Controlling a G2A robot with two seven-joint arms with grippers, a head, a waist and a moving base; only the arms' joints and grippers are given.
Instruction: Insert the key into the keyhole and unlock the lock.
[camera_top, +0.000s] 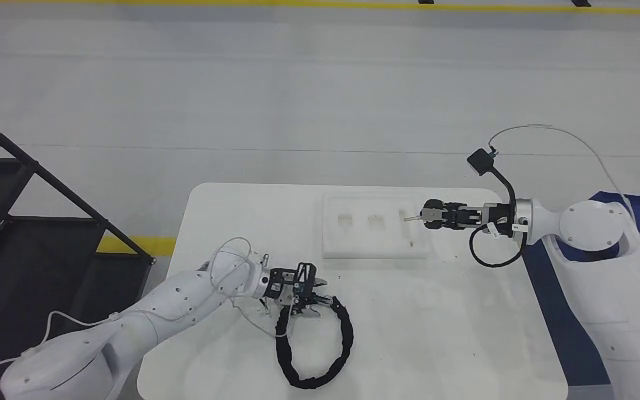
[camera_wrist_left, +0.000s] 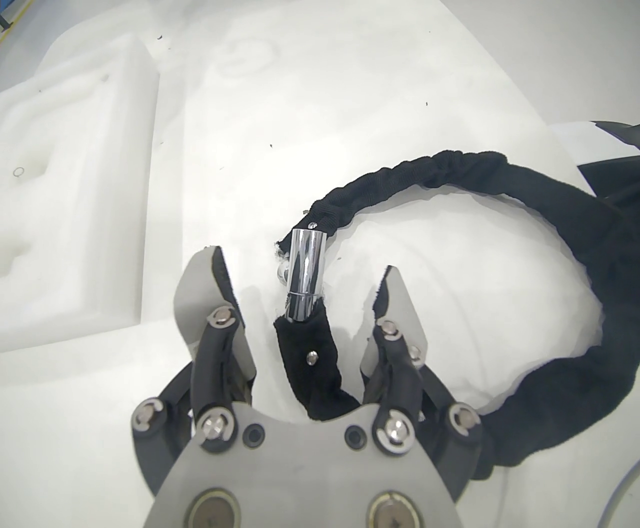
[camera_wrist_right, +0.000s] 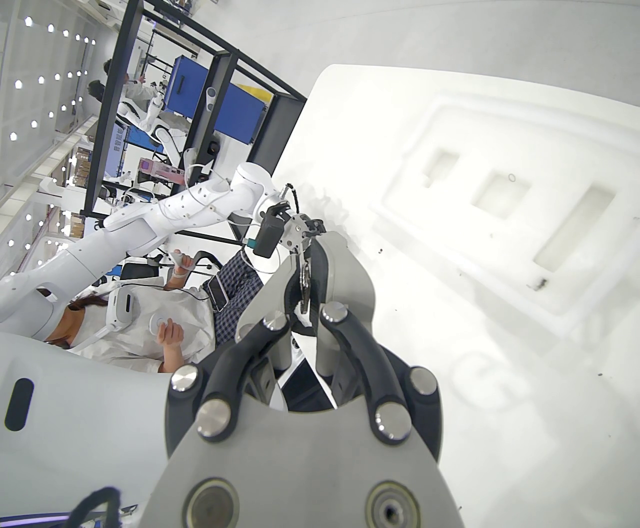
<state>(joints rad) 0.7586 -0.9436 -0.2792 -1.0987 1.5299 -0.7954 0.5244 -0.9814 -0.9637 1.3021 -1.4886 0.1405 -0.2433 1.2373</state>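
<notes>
On the white table (camera_top: 450, 330), near the foam tray (camera_top: 375, 250), steady the black cable lock (camera_top: 343, 340): close the spread left gripper (camera_wrist_left: 302, 265) squarely around the chrome cylinder (camera_wrist_left: 304, 272) lying between its fingers (camera_wrist_left: 212, 290). Only then bring over the right gripper (camera_wrist_right: 310, 255), pinching the key (camera_wrist_right: 304, 282) above the tray, keeping the key in line with the cylinder.

No legible text, label or number anywhere
</notes>
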